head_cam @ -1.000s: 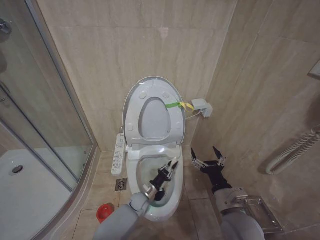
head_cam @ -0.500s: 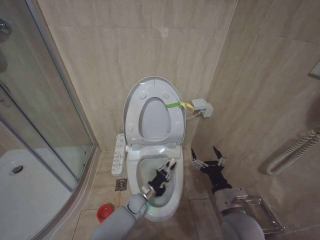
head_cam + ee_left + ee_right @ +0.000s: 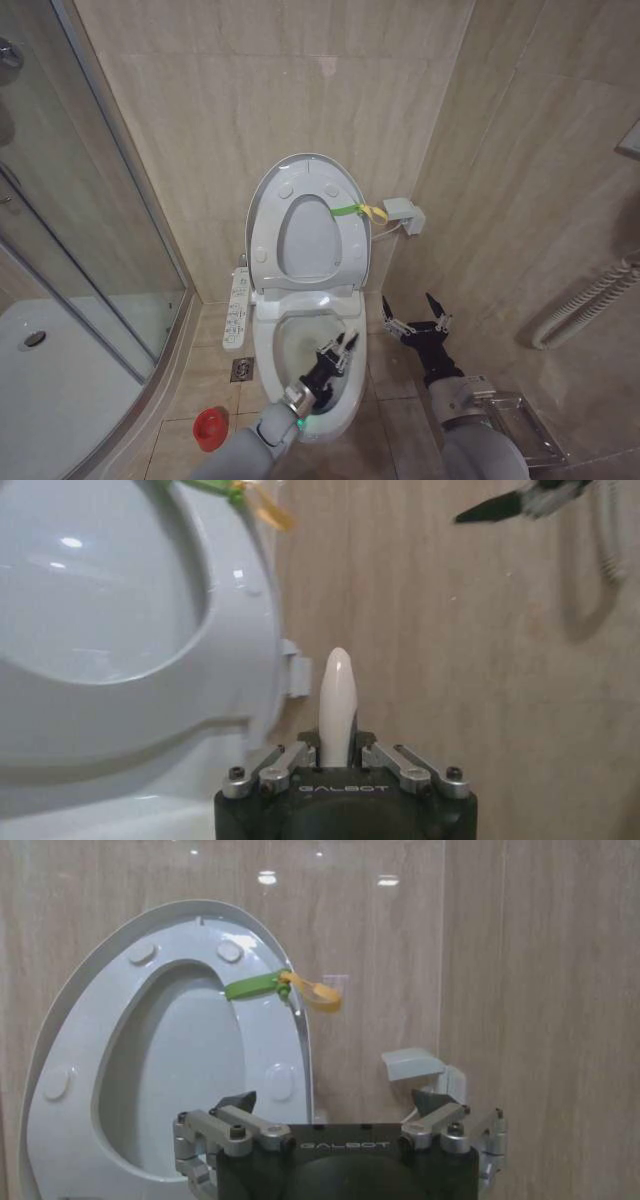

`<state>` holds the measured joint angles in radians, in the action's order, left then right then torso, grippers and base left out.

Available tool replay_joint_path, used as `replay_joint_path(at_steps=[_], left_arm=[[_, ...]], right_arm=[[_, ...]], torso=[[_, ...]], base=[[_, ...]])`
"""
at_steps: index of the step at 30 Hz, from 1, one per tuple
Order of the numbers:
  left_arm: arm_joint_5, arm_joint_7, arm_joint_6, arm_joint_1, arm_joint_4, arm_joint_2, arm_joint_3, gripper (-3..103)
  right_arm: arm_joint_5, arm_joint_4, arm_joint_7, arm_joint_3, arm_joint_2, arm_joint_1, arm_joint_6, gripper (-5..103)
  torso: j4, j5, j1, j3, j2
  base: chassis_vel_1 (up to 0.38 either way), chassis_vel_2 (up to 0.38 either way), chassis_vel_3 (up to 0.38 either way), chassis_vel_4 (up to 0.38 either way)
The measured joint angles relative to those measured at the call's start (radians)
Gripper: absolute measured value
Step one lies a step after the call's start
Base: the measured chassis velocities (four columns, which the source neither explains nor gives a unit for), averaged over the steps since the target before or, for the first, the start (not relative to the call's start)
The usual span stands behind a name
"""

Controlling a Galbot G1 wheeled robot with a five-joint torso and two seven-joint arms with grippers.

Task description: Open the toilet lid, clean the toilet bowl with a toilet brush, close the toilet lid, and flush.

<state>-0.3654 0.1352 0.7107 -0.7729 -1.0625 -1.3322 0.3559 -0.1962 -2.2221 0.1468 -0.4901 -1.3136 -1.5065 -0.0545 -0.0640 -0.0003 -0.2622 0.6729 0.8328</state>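
The toilet lid (image 3: 305, 215) stands upright against the wall with the ring seat raised against it, and a green-yellow strap (image 3: 350, 210) sits at its right edge. Below it the toilet bowl (image 3: 290, 345) is open. My left gripper (image 3: 340, 350) hovers over the bowl's right side, shut on the white handle of the toilet brush (image 3: 337, 697); the bristle head is hidden. The brush's red cup (image 3: 210, 427) stands on the floor left of the bowl. My right gripper (image 3: 415, 312) waits open beside the bowl's right, facing the lid (image 3: 150, 1065).
A white control panel (image 3: 238, 305) hangs on the bowl's left side. The glass shower door (image 3: 100, 240) and shower tray (image 3: 40, 380) close off the left. A white wall box (image 3: 405, 213), a hose (image 3: 590, 300) and a wire rack (image 3: 510, 420) are on the right.
My left gripper with the brush handle has drawn back toward the bowl's near right rim, and the arm has shifted slightly right. The right arm has not moved.
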Motion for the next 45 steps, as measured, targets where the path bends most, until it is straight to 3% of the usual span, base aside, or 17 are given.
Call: replay_joint_path(at_steps=[10,24,37,45], left_arm=[[0.035,0.011,0.035,0.035,0.139,0.002,-0.075,20],[0.053,0.008,0.048,0.035,0.146,-0.004,-0.107,20],[0.054,0.007,0.03,0.125,0.17,-0.142,-0.044,20],[0.049,0.002,0.016,0.124,0.159,-0.168,-0.013,20]], right_arm=[[0.0,0.0,0.0,0.0,0.0,0.0,0.0,100],[0.0,0.0,0.0,0.0,0.0,0.0,0.0,100],[0.0,0.0,0.0,0.0,0.0,0.0,0.0,100],[0.0,0.0,0.0,0.0,0.0,0.0,0.0,100]], torso=[[0.0004,0.0004,0.0,0.0,0.0],[0.0005,0.0004,0.0,0.0,0.0],[-0.0001,0.0005,0.0,0.0,0.0],[0.0005,0.0005,0.0,0.0,0.0]], base=[[0.0,0.0,0.0,0.0],[0.0,0.0,0.0,0.0],[0.0,0.0,0.0,0.0],[0.0,0.0,0.0,0.0]])
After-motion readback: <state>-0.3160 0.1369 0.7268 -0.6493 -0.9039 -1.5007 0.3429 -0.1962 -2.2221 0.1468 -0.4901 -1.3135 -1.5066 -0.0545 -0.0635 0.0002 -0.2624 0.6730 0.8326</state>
